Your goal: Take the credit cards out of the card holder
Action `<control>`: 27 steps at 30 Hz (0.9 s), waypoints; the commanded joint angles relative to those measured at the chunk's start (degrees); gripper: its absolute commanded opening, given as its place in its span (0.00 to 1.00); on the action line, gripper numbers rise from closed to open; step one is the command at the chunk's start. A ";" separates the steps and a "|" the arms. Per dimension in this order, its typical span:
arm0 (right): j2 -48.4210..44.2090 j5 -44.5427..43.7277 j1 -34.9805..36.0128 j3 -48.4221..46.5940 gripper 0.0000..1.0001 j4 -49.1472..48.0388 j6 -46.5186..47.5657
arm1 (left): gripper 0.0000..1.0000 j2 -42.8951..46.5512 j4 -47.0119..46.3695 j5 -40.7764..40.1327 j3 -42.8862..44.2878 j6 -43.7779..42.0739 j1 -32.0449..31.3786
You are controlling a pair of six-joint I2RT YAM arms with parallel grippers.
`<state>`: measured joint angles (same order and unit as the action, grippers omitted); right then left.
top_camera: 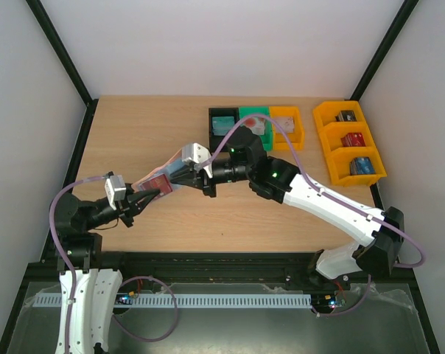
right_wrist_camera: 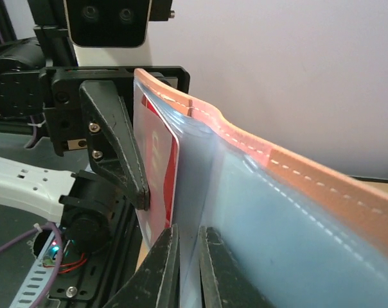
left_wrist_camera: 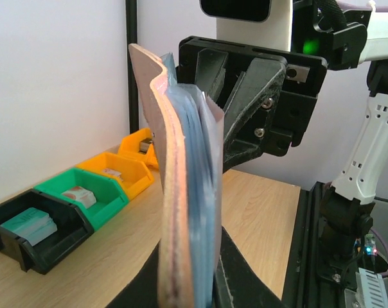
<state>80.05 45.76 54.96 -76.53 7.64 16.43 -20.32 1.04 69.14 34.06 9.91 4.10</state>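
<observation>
Shows the card holder (top_camera: 171, 164), pinkish-tan outside and blue-grey inside, lifted clear of the counter (top_camera: 230, 214) left of centre and stretched between two claws. Reveals one bright red credit card (right_wrist_camera: 162, 167) tucked inside at the holder's left end, with pale layers beside it that may be more cards or only lining; cannot tell which.

Finds the left claw (top_camera: 147, 194) clamped tight on the holder's left end, one finger pressing over the red card. Finds the right claw (right_wrist_camera: 187, 269) at the right end, fingers narrow with a thin pale sheet in the gap; cannot tell whether gripped or merely straddled.

Sees no card lying loose anywhere in view. Judges the task as barely begun: holder raised and spread, red card not yet drawn out, nor any others.

Farther out, along the far edge, lists a black bin (top_camera: 222, 125), a green bin (top_camera: 253, 122) and an orange bin (top_camera: 287, 122) in a row, plus a larger orange tray (top_camera: 322, 136) at far right.
</observation>
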 commanded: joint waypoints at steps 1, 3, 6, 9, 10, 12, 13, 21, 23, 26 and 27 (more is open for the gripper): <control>-0.47 -5.07 0.20 0.70 0.10 -2.85 -0.23 | 0.02 0.72 -3.84 2.58 0.18 0.76 -0.06; -0.19 -3.06 0.23 0.30 0.16 -1.73 0.42 | 0.02 0.72 -4.66 2.35 -0.19 1.76 -0.06; 0.81 2.13 0.23 -0.90 0.29 2.12 2.63 | 0.02 0.79 -5.16 2.21 -0.26 1.89 -0.07; 2.45 2.56 0.32 -1.63 0.29 1.70 0.40 | 0.02 0.81 -5.14 2.27 -0.23 1.64 -0.06; 2.86 1.26 0.36 -1.54 0.25 0.32 -0.98 | 0.02 0.85 -5.09 2.32 -0.27 1.54 -0.07; 2.96 -0.44 0.49 -1.31 0.18 -1.83 -1.93 | 0.02 0.89 -4.82 2.44 -0.27 1.20 -0.06; 3.00 -0.93 0.50 -1.33 0.17 -2.28 -2.15 | 0.02 0.97 -4.55 2.51 -0.28 0.98 -0.06; 4.05 -3.44 0.63 -1.33 0.09 -5.97 -5.97 | 0.02 0.89 -4.61 2.66 -0.37 0.37 -0.11; 4.14 -4.80 0.89 -1.19 0.08 -7.22 -6.66 | 0.02 0.89 -4.88 2.85 -0.35 0.37 -0.13; 4.60 -4.89 1.12 -1.04 0.12 -9.24 -7.39 | 0.02 0.89 -4.58 2.98 -0.23 -0.18 -0.13; 4.83 -4.28 1.23 -1.19 0.14 -9.56 -7.44 | 0.02 0.89 -4.56 3.10 -0.18 -0.24 -0.14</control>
<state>83.07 44.60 55.64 -76.55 4.67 10.92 -20.32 -0.60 66.43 33.67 10.74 4.51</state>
